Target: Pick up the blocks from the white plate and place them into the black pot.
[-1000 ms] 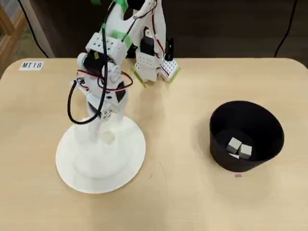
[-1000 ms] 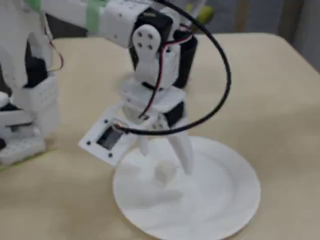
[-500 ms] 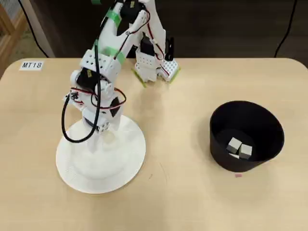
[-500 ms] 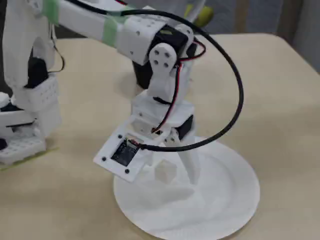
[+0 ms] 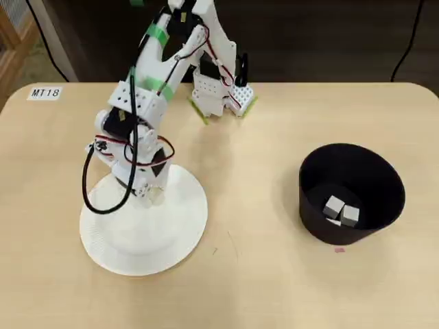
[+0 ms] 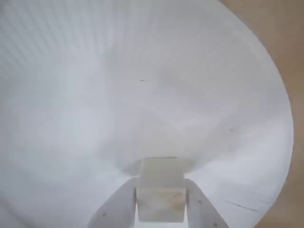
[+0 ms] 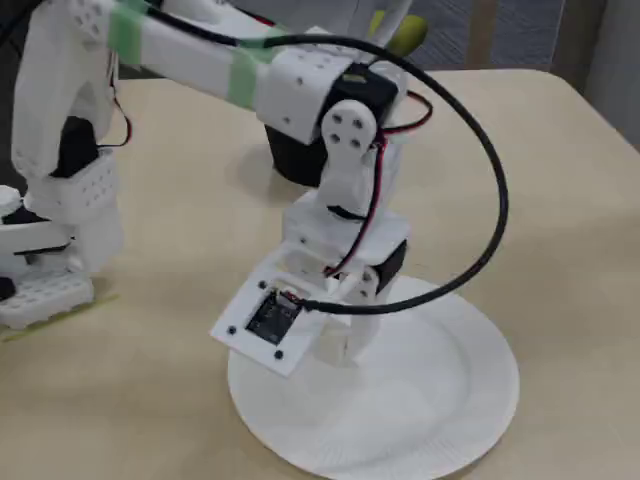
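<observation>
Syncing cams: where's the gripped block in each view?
Overhead view: block peeks out under the gripper, over the plate's upper part.
Wrist view: block at bottom centre, clamped between the fingers.
Fixed view: block just visible below the wrist, lower centre.
Shared landmark: the white plate, under the block in all three.

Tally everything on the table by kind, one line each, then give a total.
Blocks: 4, one held in the gripper over the plate, three in the pot
White plate: 1
Black pot: 1
Robot arm: 1
Label reading MT18: 1
Total: 8
</observation>
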Tool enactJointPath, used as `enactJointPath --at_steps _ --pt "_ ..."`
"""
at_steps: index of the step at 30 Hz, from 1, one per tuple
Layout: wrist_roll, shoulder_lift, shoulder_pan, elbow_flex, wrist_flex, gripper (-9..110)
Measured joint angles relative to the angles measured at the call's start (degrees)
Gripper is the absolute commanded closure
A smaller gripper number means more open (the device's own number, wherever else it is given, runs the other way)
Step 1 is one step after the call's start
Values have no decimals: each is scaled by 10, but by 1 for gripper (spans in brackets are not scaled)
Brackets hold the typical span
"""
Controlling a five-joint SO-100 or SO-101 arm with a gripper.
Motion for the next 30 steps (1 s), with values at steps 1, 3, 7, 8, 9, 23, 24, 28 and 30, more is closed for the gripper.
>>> enactJointPath --at_steps 1,3,7,8,9,23,24,28,30 --pt "0 0 0 0 -3 104" --pt "-4 0 0 0 -6 104" --pt "-19 41 -6 1 -69 104" --pt "-27 66 -11 1 -93 104" --pt "-33 91 -18 1 -112 104" --pt "-72 380 -345 23 -150 104" --pt "-75 392 -377 35 -156 104" --pt "-74 457 -490 113 -202 104" --pt "-69 490 -538 160 -229 104"
